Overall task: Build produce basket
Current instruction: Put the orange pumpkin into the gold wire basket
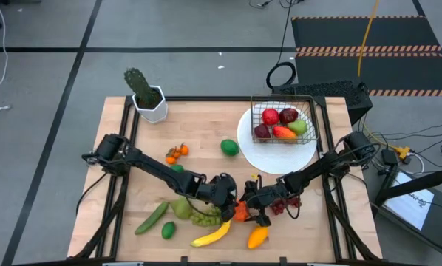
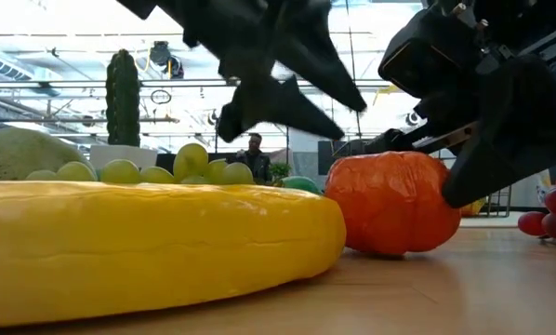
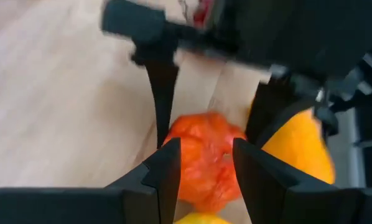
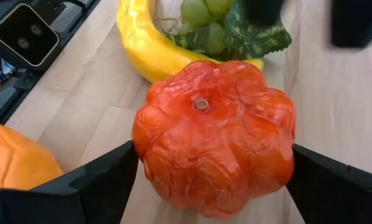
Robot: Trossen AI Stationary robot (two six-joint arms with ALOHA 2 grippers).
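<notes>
From above, I judged the job well under half done. Going left to right across the surface [image 1: 132, 170]: the cactus [image 1: 141, 90] stood at the far left, no part of the load. Nearer me lay small orange fruits [image 1: 177, 153], a lime [image 1: 229, 147], then the front cluster: cucumber [image 1: 151, 218], a second lime [image 1: 168, 230], pear [image 1: 180, 207], green grapes [image 1: 206, 217], banana [image 1: 213, 234], mango [image 1: 258, 236] and purple grapes [image 1: 284, 207]. All of that was left to move. At the far right the basket [image 1: 283, 122] sat on the plate [image 1: 258, 151], holding only a few pieces, red apples and something green and orange among them.

Both arms met at the front middle over a wrinkled orange-red fruit [image 4: 214, 152]. My left hand [image 1: 232, 196] hung just left of it, fingers fairly narrow and holding nothing that I could see. My right hand [image 1: 259, 207] was on it from the right, fingers wide and standing on either side of the fruit, close to its skin; I could not tell whether they pressed it yet.

The right wrist view showed that straddle plainly, with the fruit's stem dimple up and the banana just beyond it. The left wrist view showed the same fruit between my left fingers [image 3: 167, 171], but beyond them and untouched. The low view alone showed the fruit resting on the surface, not lifted, and a person far back in the room. Only the high view showed the whole basket.
</notes>
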